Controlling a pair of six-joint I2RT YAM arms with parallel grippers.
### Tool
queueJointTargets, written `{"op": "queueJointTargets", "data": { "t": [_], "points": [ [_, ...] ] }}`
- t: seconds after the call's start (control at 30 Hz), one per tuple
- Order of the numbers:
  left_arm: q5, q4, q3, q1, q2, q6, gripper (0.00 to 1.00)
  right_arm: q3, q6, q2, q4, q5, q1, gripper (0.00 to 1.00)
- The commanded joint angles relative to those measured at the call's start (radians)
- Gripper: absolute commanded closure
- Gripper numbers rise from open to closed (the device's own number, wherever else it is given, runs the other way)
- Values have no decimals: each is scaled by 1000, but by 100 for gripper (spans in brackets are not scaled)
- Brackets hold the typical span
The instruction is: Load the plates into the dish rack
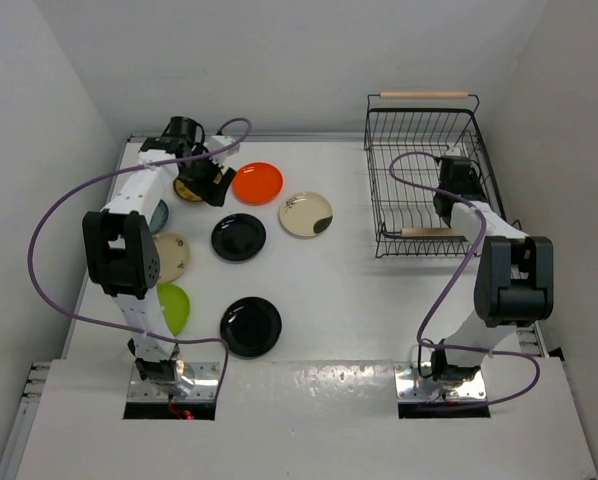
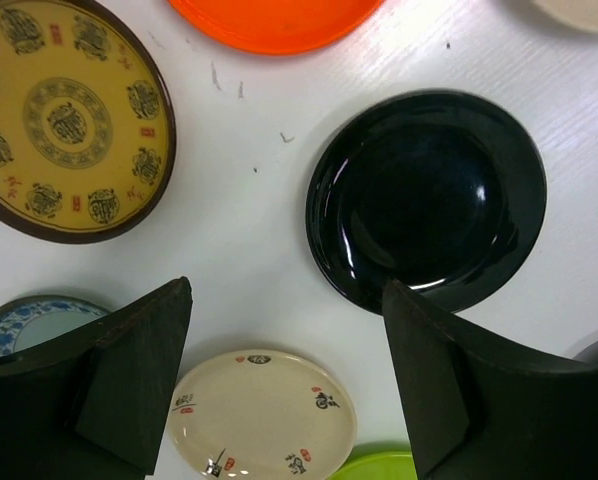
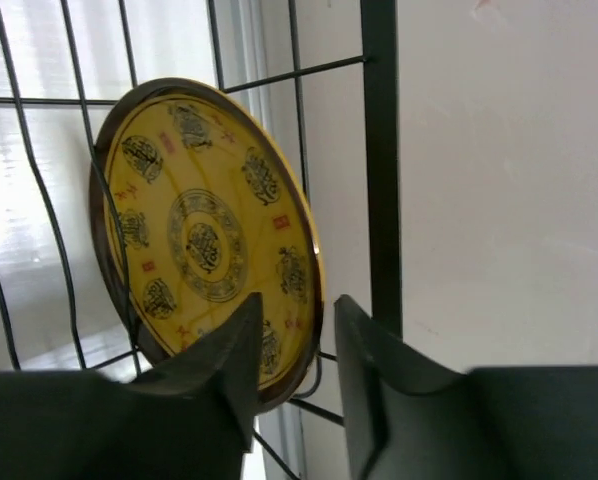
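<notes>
Inside a robotics test cell: a bare white surface (image 1: 359, 300) is boxed in by plain white walls (image 1: 279, 60) on three sides. The left arm (image 1: 129, 250) and right arm (image 1: 509, 280), both white and black, are bolted to metal mounts (image 1: 174, 375) at its near edge, purple cables (image 1: 31, 250) looping off them. The household touches are small plates (image 1: 257, 182) spread over the left half and a black wire dish rack (image 1: 424, 175) at the far right corner.

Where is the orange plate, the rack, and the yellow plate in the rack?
Orange plate (image 1: 257, 182): top view, its middle.
Rack (image 1: 424, 95): top view, far wooden handle.
Yellow plate (image 3: 204, 240): right wrist view, its round centre pattern.
</notes>
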Motion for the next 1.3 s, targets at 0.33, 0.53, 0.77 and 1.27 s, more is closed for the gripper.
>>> {"op": "queueJointTargets", "data": {
  "t": [0.33,0.53,0.77,1.27],
  "points": [
    [-52,134,382,149,244,-336,18,184,147,-87,-163,-115,16,8],
    [-236,168,531,179,430,-414,17,226,209,-159,-236,-126,107,5],
    [-206,197,580,190,584,-424,14,251,287,-240,-306,-143,190,5],
    [-71,197,460,219,586,-404,97,271,301,-354,-311,-135,334,5]
  ]
}}
